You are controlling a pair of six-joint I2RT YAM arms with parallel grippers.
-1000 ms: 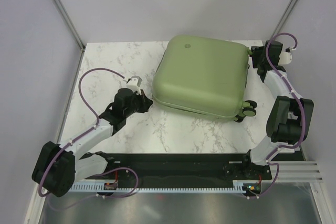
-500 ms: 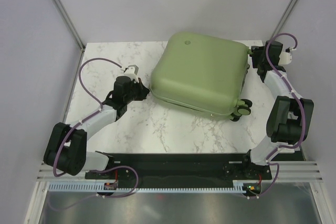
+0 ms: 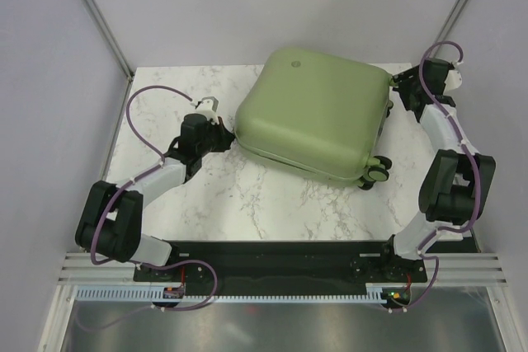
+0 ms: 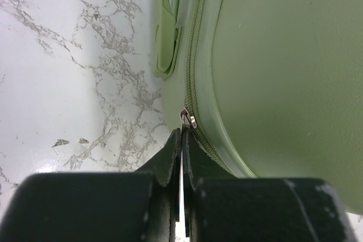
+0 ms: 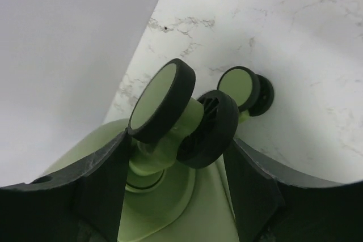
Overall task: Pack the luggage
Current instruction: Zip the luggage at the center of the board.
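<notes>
Zipper pull (image 4: 189, 119) sitting at the suitcase's (image 3: 313, 113) left edge, left tool (image 4: 181, 135) clenching it, track running onward along the seam. Right tool (image 5: 177, 143) straddling a wheel (image 5: 161, 103), grip unclear.

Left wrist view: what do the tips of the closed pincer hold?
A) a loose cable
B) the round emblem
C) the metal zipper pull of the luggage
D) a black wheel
C: the left pincer is shut on the small metal zipper pull, on the zipper seam of the green luggage.
</notes>
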